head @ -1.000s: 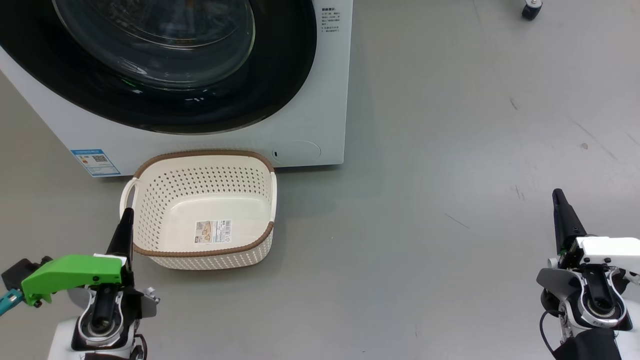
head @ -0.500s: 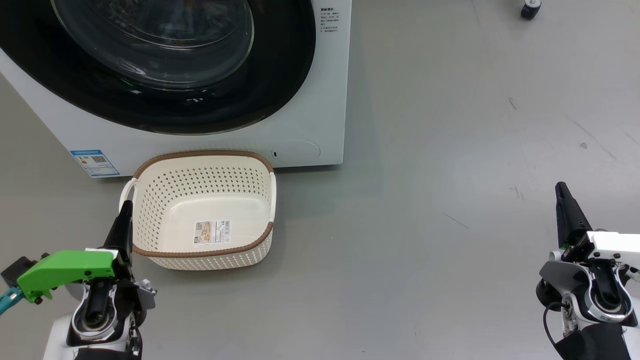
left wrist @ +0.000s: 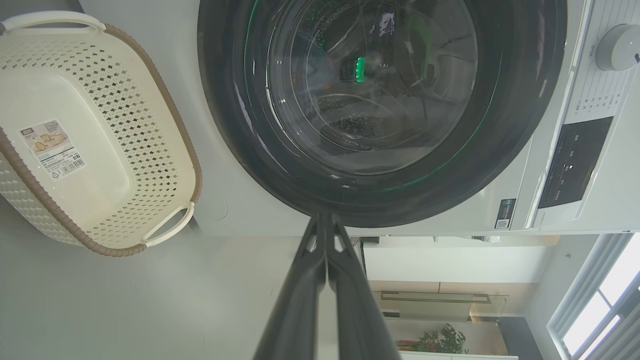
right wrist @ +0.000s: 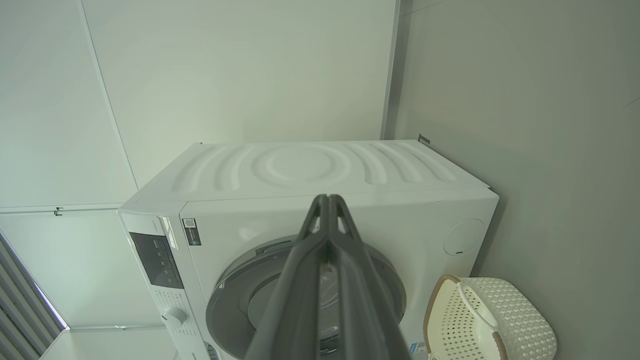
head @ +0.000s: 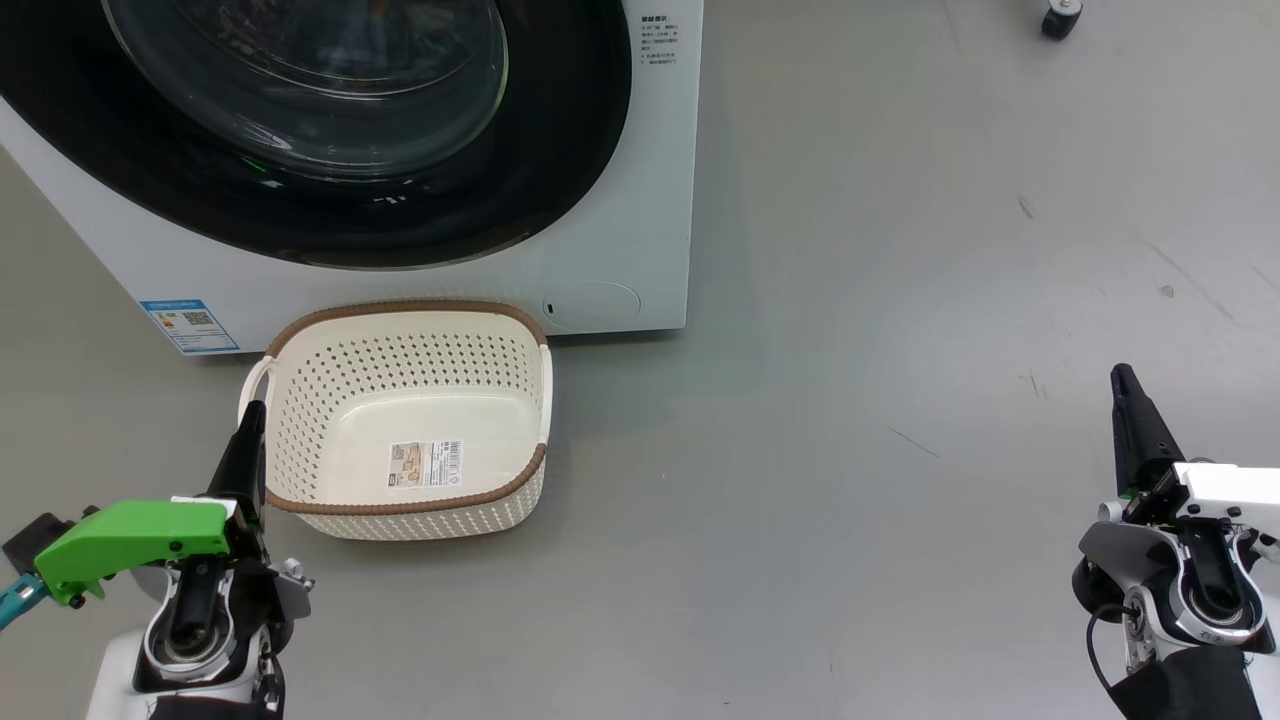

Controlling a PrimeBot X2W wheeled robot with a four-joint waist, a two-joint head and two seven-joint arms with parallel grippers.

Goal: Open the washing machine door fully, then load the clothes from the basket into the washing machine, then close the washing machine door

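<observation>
In the head view the washing machine door [head: 320, 120] is cut off by the top and left edges. The print on the label [head: 427, 464] inside the basket [head: 420, 365] is too small to be read. In the right wrist view the door's middle is hidden by the right hand [right wrist: 327, 199].

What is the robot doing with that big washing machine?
Right now it isn't handling anything. The washing machine has its door shut, and the basket in front of it is empty. The left gripper and right gripper are both shut and hold nothing. The job looks about finished.
</observation>
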